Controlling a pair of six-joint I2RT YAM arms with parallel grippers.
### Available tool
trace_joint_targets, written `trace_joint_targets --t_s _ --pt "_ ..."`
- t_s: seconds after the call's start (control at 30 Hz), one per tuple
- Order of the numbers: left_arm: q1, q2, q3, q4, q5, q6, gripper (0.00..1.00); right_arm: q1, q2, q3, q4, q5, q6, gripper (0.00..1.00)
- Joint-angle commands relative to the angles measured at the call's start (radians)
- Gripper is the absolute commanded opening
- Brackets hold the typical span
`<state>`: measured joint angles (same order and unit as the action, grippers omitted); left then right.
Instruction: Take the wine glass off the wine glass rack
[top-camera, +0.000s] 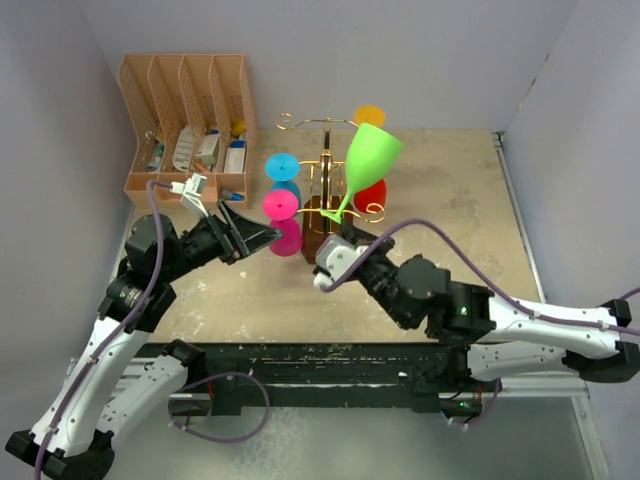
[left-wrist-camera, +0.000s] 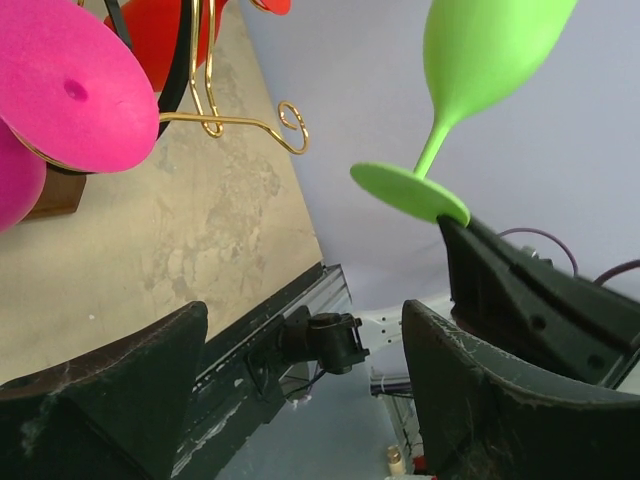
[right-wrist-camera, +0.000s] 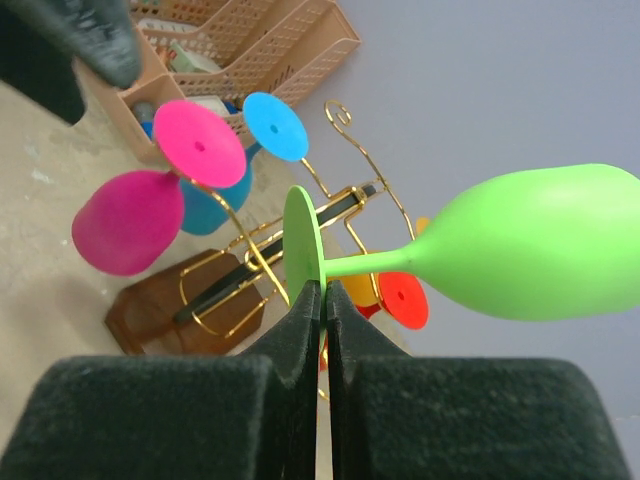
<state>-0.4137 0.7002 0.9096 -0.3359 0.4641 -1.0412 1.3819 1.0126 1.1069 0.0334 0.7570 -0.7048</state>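
Observation:
My right gripper (top-camera: 337, 222) is shut on the foot of a green wine glass (top-camera: 370, 155), pinching the disc's edge (right-wrist-camera: 303, 250) between its fingers; the glass is held free of the rack, bowl up and to the right. The gold wire rack (top-camera: 328, 175) stands on its dark brown base (right-wrist-camera: 170, 305). Pink (top-camera: 283, 222), blue (top-camera: 283, 172), red (top-camera: 372, 195) and orange (top-camera: 370, 116) glasses hang on it. My left gripper (top-camera: 258, 238) is open and empty just left of the pink glass (left-wrist-camera: 70, 85); the green glass also shows in the left wrist view (left-wrist-camera: 470, 70).
A tan slotted file organiser (top-camera: 185, 120) with small items stands at the back left. Walls close in on the left, back and right. The black rail (top-camera: 330, 360) runs along the table's near edge.

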Motion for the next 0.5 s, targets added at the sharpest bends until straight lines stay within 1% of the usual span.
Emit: trace_joint_targets --t_s 0.0,0.1,0.2,0.37,0.47 --pt "-0.004 0.016 0.035 0.035 0.015 -0.036 0.81 0.092 -0.026 -0.086 0.257 0.195 -0.193 0.00" --pt "-0.005 0.020 0.025 0.039 0.023 -0.070 0.80 0.137 -0.021 -0.176 0.398 0.252 -0.303 0.00" --pt "-0.004 0.024 -0.008 0.074 0.057 -0.131 0.79 0.151 0.001 -0.226 0.531 0.278 -0.378 0.00" --pt "-0.004 0.036 -0.033 0.100 0.100 -0.216 0.79 0.159 0.058 -0.282 0.707 0.267 -0.469 0.00" --pt "-0.004 0.030 -0.046 0.097 0.100 -0.241 0.78 0.161 0.085 -0.300 0.769 0.249 -0.492 0.00"
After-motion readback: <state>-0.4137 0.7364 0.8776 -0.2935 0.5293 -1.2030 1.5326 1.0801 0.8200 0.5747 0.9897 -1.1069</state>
